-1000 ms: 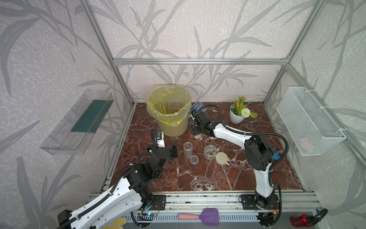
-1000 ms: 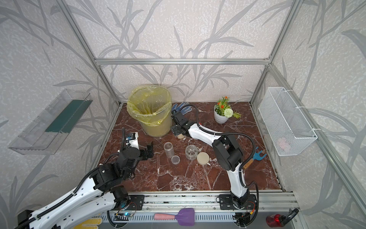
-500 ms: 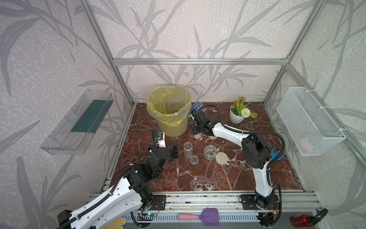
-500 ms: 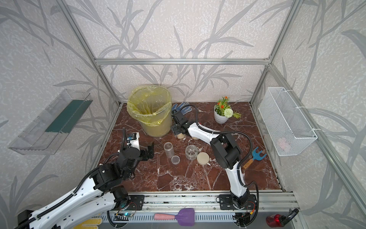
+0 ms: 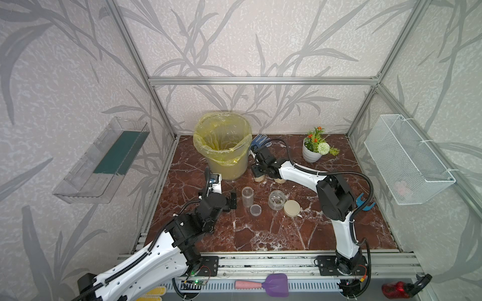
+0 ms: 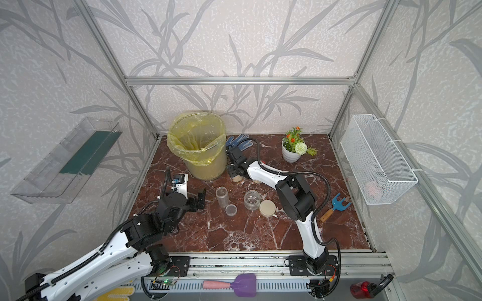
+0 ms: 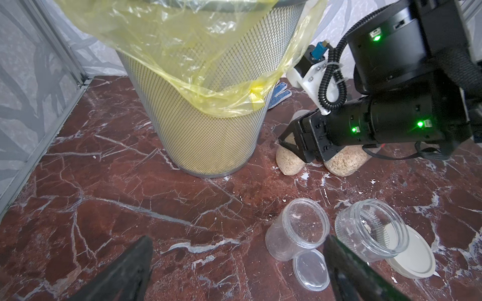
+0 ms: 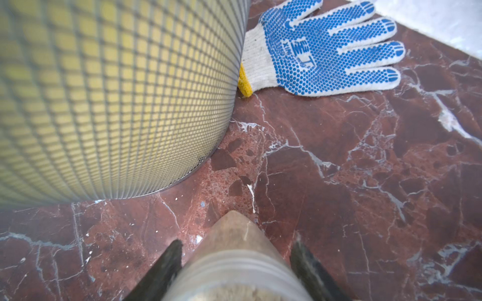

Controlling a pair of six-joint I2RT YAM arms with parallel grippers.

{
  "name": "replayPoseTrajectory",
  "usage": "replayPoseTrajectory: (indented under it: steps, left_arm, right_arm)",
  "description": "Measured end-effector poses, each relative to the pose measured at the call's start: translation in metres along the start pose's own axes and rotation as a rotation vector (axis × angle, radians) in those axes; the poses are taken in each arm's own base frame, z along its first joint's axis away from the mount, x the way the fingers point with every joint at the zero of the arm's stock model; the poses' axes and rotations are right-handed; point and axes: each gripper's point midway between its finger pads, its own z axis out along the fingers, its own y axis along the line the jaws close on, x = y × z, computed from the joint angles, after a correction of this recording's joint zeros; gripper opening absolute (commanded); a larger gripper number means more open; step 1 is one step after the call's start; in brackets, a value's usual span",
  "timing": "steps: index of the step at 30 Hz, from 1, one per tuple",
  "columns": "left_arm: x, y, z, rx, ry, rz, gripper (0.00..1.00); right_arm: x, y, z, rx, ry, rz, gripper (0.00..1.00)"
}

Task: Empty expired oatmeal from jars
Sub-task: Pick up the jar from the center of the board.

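Jar (image 8: 234, 271) w/ oatmeal (image 7: 289, 163) sits btwn right tool (image 8: 236, 245) jaws, beside bin (image 8: 104, 104)

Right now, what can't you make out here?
- In the right wrist view the bottom edge cuts off the clear oatmeal-filled jar; whether the right gripper touches it is unclear.
- Second oatmeal jar: the right arm covers its top end in the left wrist view.
- Inside bottom of the yellow-lined mesh bin: liner folds hide it in both top views.
- Pink item in the white wire basket: too small in both top views.
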Motion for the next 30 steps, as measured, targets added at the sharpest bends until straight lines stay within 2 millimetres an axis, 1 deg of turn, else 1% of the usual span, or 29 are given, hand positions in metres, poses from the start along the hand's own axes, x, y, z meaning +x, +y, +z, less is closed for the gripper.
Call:
replayPoseTrajectory:
  steps: [3,6,9,11,13,15,17,19,20,22,25,30]
  left_arm:
    - [-0.005,-0.009,0.001,0.044,-0.014,0.023,0.99]
    - [-0.01,-0.018,0.002,0.08,-0.03,0.053,0.99]
    - [-0.012,-0.029,0.006,0.118,-0.038,0.099,0.98]
    - [-0.012,-0.036,0.008,0.144,-0.038,0.133,0.97]
    - [-0.012,-0.046,0.012,0.175,-0.025,0.18,0.95]
    - [-0.014,-0.059,0.015,0.214,-0.009,0.222,0.93]
    - [-0.018,-0.072,0.019,0.252,0.004,0.255,0.92]
    - [-0.024,-0.088,0.024,0.295,0.015,0.284,0.9]
    - [-0.027,-0.095,0.026,0.316,0.019,0.294,0.89]
    - [-0.03,-0.112,0.03,0.368,0.034,0.316,0.89]
    - [-0.03,-0.136,0.036,0.446,0.062,0.342,0.86]
    - [-0.028,-0.17,0.041,0.565,0.092,0.375,0.85]
  right_arm:
    - [0.003,0.0,-0.007,-0.012,0.005,0.0,0.32]
    - [0.002,0.0,-0.025,-0.037,0.004,0.005,0.3]
    - [-0.013,-0.003,-0.059,-0.079,-0.028,0.03,0.3]
    - [-0.027,-0.006,-0.086,-0.105,-0.065,0.051,0.3]
    - [-0.041,-0.009,-0.119,-0.133,-0.11,0.066,0.3]
    - [-0.05,-0.011,-0.148,-0.156,-0.142,0.085,0.3]
    - [-0.053,-0.015,-0.174,-0.178,-0.163,0.099,0.3]
    - [-0.051,-0.018,-0.196,-0.2,-0.17,0.117,0.3]
    - [-0.049,-0.019,-0.204,-0.208,-0.173,0.125,0.3]
    - [-0.039,-0.022,-0.219,-0.229,-0.166,0.143,0.3]
    - [-0.019,-0.024,-0.236,-0.271,-0.134,0.178,0.3]
    - [-0.001,-0.034,-0.258,-0.325,-0.11,0.252,0.3]
